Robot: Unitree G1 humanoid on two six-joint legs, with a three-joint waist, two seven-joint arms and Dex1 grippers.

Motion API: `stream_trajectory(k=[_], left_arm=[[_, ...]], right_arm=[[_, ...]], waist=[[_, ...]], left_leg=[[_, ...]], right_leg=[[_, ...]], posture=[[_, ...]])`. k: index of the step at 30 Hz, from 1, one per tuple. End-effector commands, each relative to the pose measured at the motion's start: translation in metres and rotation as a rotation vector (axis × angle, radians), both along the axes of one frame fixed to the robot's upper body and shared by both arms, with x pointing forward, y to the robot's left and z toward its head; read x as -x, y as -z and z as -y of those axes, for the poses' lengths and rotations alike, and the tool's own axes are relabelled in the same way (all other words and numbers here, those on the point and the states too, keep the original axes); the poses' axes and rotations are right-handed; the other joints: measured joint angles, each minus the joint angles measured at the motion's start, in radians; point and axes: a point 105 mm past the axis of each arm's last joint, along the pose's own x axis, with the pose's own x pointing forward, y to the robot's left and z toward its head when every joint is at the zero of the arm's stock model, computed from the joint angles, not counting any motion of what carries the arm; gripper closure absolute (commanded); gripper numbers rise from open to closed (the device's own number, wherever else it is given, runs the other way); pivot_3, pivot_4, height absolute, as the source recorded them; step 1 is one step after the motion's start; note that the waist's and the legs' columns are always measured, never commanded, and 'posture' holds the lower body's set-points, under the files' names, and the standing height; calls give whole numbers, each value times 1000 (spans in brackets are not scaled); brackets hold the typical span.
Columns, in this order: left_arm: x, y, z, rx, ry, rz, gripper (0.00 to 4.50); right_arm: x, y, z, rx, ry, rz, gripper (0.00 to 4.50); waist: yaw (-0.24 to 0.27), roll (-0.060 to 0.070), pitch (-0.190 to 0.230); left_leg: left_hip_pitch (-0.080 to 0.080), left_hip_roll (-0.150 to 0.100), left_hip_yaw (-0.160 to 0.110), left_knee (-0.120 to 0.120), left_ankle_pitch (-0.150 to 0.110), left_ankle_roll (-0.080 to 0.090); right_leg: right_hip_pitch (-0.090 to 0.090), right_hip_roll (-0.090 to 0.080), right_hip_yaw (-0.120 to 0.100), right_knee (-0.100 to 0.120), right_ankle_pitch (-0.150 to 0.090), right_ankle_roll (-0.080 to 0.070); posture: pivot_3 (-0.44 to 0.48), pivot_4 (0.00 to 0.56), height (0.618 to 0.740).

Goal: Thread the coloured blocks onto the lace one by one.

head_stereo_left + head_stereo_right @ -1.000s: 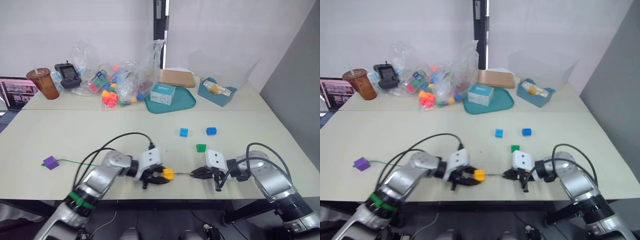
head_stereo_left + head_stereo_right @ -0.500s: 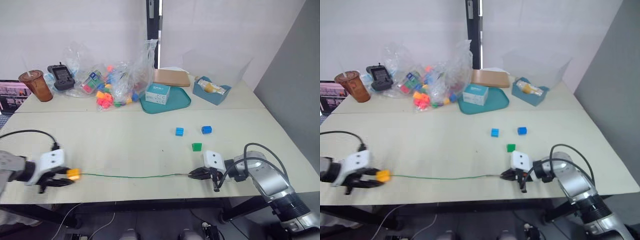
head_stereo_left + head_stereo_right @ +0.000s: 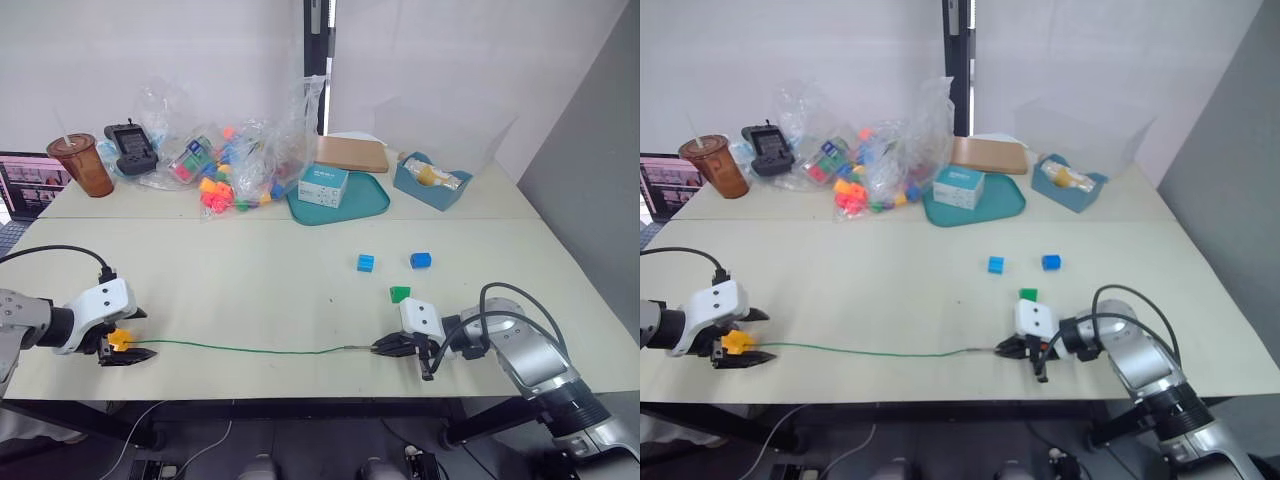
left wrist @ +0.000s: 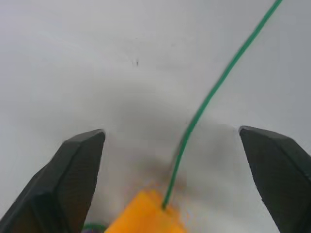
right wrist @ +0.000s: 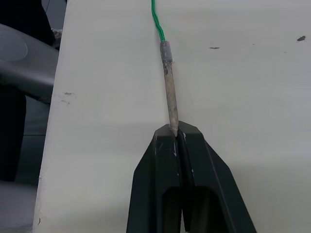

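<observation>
Right gripper (image 3: 392, 347) is clenched on the lace's stiff grey tip (image 5: 168, 80), its two black fingers pressed together on the very end of it, near the front edge of the table (image 3: 250, 290). From that pinch the green lace (image 3: 250, 350) runs in a nearly straight line across the table to the far left side, where it enters the orange-yellow block (image 3: 118, 340).

Left gripper (image 3: 125, 346) sits around that block with its fingers spread apart; in the left wrist view there is a clear gap on either side of the block, so it reads as released rather than grasping. A sliver of green cord shows behind the block there. The purple block is not something I can make out here.

Progress, as I judge it: the orange-yellow block is threaded and has been slid almost the whole length of the lace, away from the tip. Three blocks lie loose, not yet threaded: the green block (image 3: 400, 294) just beyond the right gripper, the dark blue block (image 3: 421, 261) farther back from it, and the light blue block (image 3: 367, 263) beside the dark blue one, toward the left. So at least three threadings remain.
</observation>
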Motion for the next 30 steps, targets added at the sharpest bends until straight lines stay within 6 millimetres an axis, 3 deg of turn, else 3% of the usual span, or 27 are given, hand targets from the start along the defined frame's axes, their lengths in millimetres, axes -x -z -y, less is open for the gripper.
stream_trajectory(k=[1,3,8,14,17,27,28,30], left_arm=[[-3,-30,48,139,98,67,45],[5,-31,87,240,181,42,45],[20,4,159,358,310,-34,45],[13,24,219,446,374,6,45],[10,32,233,468,402,7,45],[-7,55,253,544,409,4,45],[-7,55,255,559,406,1,614],[-8,58,259,573,410,-8,1251]], right_arm=[[0,-5,0,-5,-5,19,4500],[0,-6,0,-5,-2,20,4500],[-2,-5,-2,-7,6,22,4500],[-1,0,-1,10,9,13,4500],[-1,2,-2,13,7,12,4500],[-2,1,-2,12,14,15,4500],[-2,1,-2,12,15,15,4500],[-2,1,-2,13,15,17,4500]], waist=[[1,0,0],[7,0,0],[1,0,0],[1,-1,0],[1,-1,0],[4,-1,0],[4,-1,0],[3,-1,0]], left_leg=[[0,0,0,0,0,0],[0,0,0,1,0,0],[-1,0,-1,2,0,0],[-1,-1,-2,3,0,0],[-1,-2,-2,3,0,0],[1,-2,-2,4,0,0],[1,-2,-2,4,0,0],[1,-2,-2,4,0,0]], right_leg=[[0,0,0,0,0,0],[1,-1,0,0,0,0],[1,0,1,1,0,0],[1,0,0,2,0,0],[1,0,1,2,0,0],[3,0,1,2,0,0],[3,-1,1,1,0,0],[3,-1,1,1,0,0]], posture=[[0,150,740],[0,150,740],[0,150,740],[0,150,740],[0,150,740],[0,150,740],[0,150,740],[0,150,740]])
